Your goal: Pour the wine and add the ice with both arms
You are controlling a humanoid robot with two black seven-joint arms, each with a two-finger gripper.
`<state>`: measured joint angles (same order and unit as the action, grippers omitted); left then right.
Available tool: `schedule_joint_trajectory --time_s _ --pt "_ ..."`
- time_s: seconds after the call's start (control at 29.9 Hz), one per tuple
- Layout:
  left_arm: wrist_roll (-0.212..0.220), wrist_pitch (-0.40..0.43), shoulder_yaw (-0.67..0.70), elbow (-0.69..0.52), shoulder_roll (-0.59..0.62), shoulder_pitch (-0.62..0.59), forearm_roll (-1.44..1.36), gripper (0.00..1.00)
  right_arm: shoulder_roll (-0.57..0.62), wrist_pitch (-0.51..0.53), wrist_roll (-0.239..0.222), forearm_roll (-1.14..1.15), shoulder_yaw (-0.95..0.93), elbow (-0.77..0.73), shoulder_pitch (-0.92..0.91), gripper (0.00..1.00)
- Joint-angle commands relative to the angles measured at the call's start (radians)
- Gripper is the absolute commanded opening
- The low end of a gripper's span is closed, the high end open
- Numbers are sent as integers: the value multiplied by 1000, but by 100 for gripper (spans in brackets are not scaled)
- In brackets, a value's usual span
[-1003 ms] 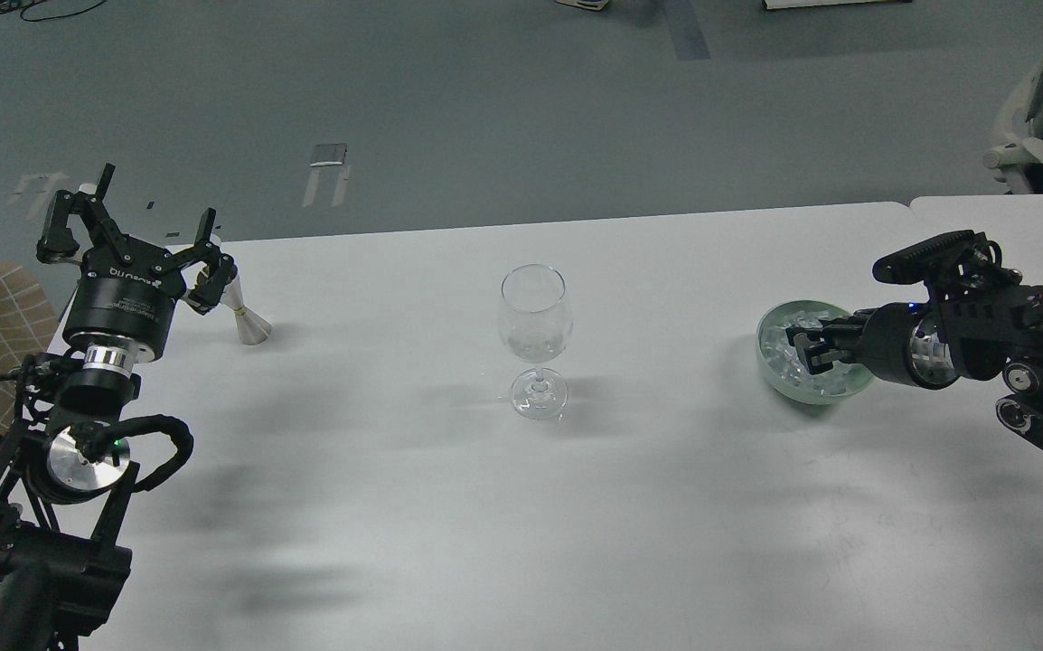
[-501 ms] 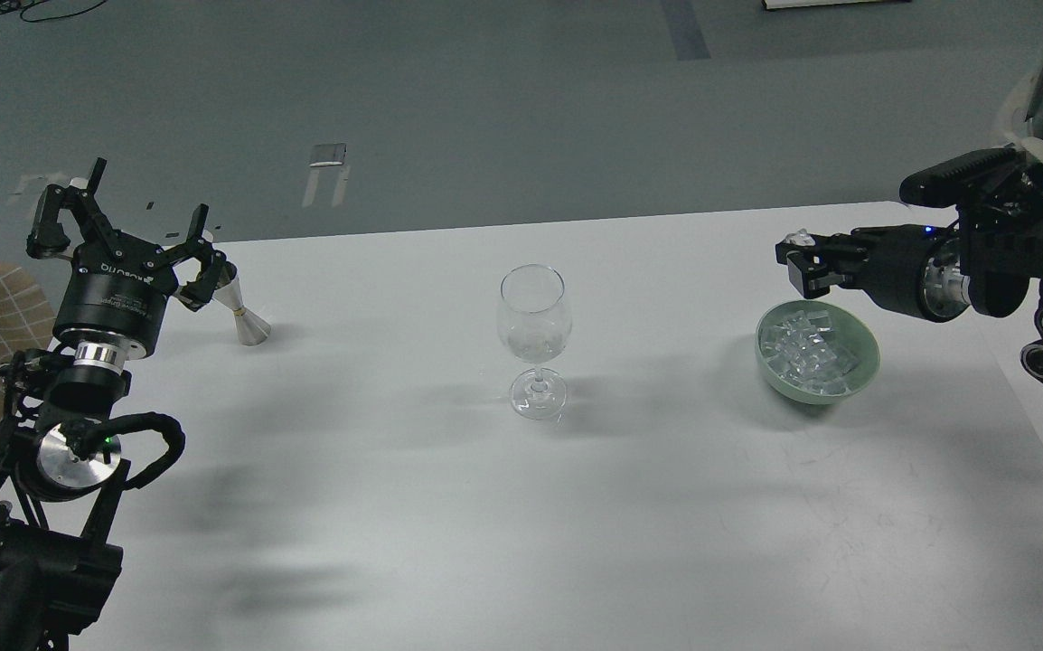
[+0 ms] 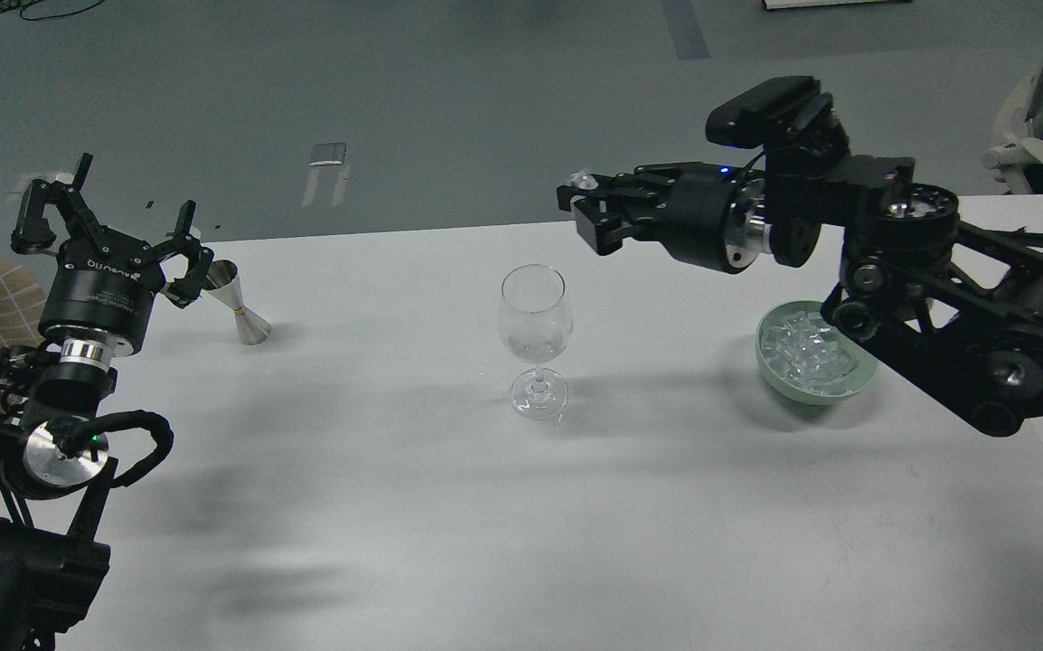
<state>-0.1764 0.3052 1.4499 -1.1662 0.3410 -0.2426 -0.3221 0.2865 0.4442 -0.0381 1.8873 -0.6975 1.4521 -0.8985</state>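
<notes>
Single head view, facing forward and down, moderately near, centred on wine glass (image 3: 535,339) standing on white table (image 3: 449,506).

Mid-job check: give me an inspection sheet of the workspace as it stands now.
Surface: white table, bare in front.
Job's things: wine glass upright at centre; green bowl holds ice; jigger upright at left.
Clutter: nothing seen.
Tools: left tool open, empty, beside the jigger; right tool shut on one ice cube, raised near the glass.
Cables: black loops on the left arm.
Surroundings: grey floor, chair far right.
</notes>
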Motion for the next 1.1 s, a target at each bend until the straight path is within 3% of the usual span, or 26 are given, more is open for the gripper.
schedule_joint_trajectory --time_s 0.0,0.17,0.47,1.07 --pt "-2 0 1 0 3 0 0 98 -30 1 -14 1 59 16 -42 7" --pt "0 2 18 0 4 3 0 98 -10 1 -14 1 96 56 -57 7" --pt "0 0 15 -1 1 3 -2 98 145 4 -14 -1 102 108 -11 7" --pt "-2 2 18 0 3 5 -2 98 89 4 -17 4 119 91 13 9"
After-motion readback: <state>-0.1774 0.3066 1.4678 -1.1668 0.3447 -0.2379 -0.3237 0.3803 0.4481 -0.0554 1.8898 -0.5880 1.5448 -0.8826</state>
